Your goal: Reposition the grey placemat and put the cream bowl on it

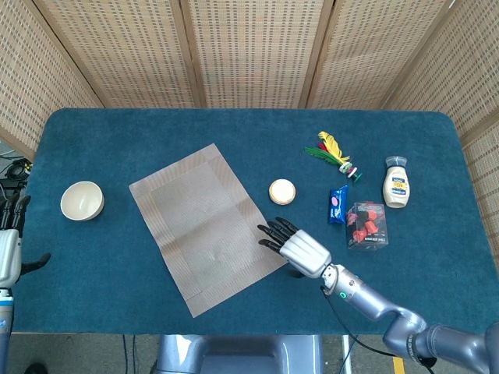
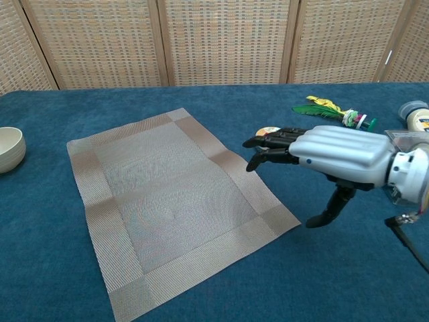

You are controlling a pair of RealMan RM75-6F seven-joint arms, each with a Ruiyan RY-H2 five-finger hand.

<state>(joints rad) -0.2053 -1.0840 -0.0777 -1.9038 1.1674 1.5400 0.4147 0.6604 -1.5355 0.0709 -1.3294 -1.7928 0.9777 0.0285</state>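
Note:
The grey placemat (image 1: pixel 206 224) (image 2: pixel 167 203) lies askew in the middle of the blue table. The cream bowl (image 1: pixel 82 200) (image 2: pixel 10 149) stands apart from it at the far left. My right hand (image 1: pixel 297 247) (image 2: pixel 328 155) hovers open over the mat's right edge, fingers stretched out toward the left and thumb hanging down, holding nothing. My left hand (image 1: pixel 8 249) shows only at the left border of the head view, open and well short of the bowl.
A round tin (image 1: pixel 282 191) sits just right of the mat, half hidden by my right hand in the chest view. Further right lie a blue packet (image 1: pixel 337 204), a clear box of red pieces (image 1: pixel 366 225), a feathered shuttlecock (image 1: pixel 334 151) and a mayonnaise bottle (image 1: pixel 396 182).

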